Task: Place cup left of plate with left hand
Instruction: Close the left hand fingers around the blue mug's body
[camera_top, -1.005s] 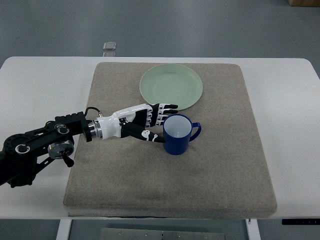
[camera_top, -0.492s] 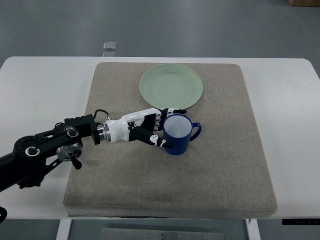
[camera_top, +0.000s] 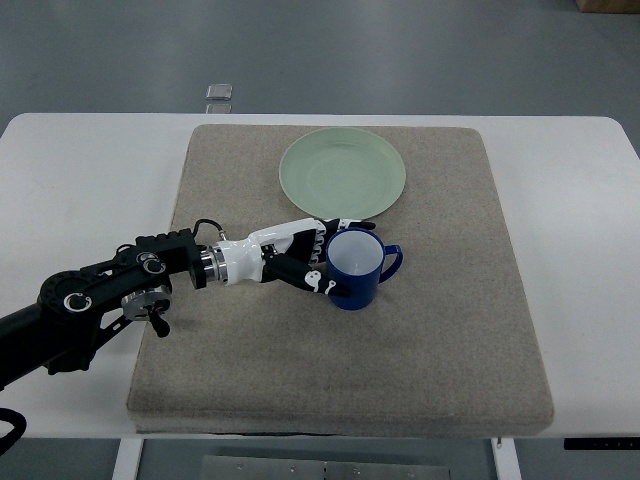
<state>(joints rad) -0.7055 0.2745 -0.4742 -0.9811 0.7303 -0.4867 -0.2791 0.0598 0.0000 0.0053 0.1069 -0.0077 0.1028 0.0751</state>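
We are wrapping our left hand (camera_top: 312, 258) around the upright blue ceramic cup (camera_top: 354, 268), gripping it just below the round pale-green plate (camera_top: 342, 173).

Left hand (camera_top: 312, 262) now reaching further right than a second ago, fingers and thumb closed around the blue mug (camera_top: 355, 267) from its left side, forearm shifted right along the mat
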